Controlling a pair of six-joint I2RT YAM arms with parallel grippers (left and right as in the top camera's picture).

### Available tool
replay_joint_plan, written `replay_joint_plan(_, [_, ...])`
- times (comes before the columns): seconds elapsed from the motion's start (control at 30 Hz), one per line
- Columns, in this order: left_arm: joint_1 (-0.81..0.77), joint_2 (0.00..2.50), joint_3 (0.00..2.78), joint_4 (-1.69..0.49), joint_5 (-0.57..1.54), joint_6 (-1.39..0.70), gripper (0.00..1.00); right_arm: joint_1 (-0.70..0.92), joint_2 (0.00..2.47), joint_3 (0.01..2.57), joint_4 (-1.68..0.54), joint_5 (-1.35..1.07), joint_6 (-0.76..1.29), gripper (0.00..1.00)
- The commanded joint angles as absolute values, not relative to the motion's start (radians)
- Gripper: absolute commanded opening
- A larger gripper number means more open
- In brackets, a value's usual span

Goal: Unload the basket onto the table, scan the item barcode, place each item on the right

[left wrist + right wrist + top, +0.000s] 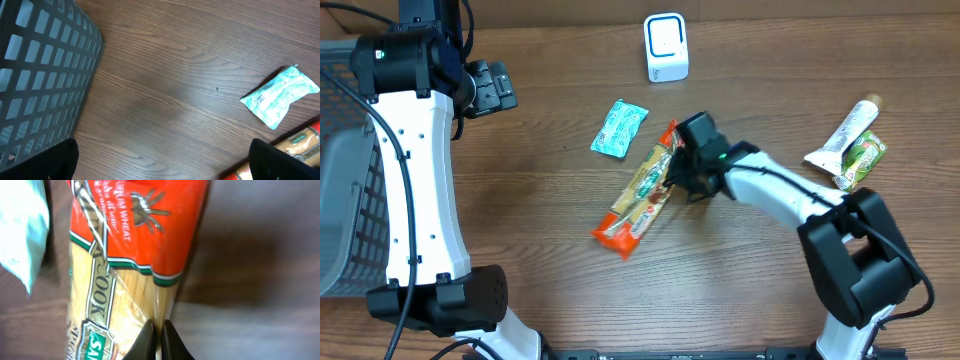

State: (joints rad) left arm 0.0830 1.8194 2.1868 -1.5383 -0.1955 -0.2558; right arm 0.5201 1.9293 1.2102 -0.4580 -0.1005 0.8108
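Overhead: 1 spaghetti pack (638,200), 1 scanner (666,47)

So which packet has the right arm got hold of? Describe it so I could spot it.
Look to the middle of the wooden table, below the white box-shaped device. There the right hand pinches the edge of the spaghetti packet, lying diagonally. Unlike the small teal sachet beside it, it is long and narrow, with orange-red ends.

Wooden table (550,290); pasta packet (638,195), teal sachet (619,128), white scanner (666,47), tube (845,130)
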Motion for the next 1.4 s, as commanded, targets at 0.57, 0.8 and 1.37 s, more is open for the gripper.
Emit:
replay_joint_plan(0.57, [0.085, 1.812, 2.194, -1.537, -0.205, -0.262, 1.00, 0.482, 1.942, 1.611, -0.796, -0.041, 0.268, 0.73])
replay_joint_plan(0.8, [0.085, 1.812, 2.194, -1.537, -0.205, -0.263, 1.00, 0.610, 2.008, 1.611, -0.873, 0.210, 0.493, 1.00])
replay_joint_plan(1.37, [0.085, 1.812, 2.194, -1.537, -0.205, -0.262, 1.00, 0.570, 2.122, 1.612, -1.059, 0.100, 0.464, 1.00])
